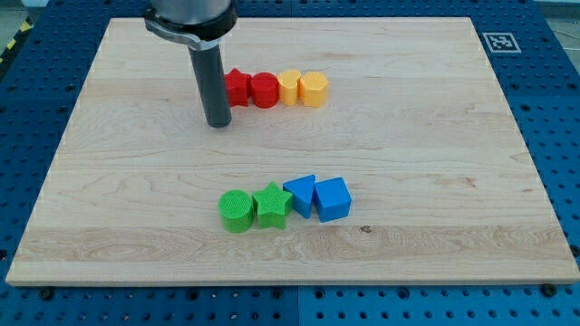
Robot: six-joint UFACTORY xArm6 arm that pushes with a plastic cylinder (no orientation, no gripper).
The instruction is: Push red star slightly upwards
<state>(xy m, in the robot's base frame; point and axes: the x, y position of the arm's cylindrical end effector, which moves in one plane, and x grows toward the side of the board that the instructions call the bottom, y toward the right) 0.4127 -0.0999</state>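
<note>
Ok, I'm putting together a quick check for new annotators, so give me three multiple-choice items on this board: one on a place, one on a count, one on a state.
1. Where is my tip relative to the red star?
A. At its lower left, close by
B. Far to its right
C. Among the green blocks

2. How many blocks lie on the board?
A. Six
B. Eight
C. Ten

3. How do the four blocks of the upper row stand?
A. Stacked in a pile
B. Scattered wide apart
C. Side by side in a tight line

Key: 1 A, the rod's end sits just left of and below the star. 2 B, four above (red star, red cylinder, yellow block, yellow hexagon) and four below (green cylinder, green star, blue triangle, blue cube). 3 C, neighbours show no clear gap.
</note>
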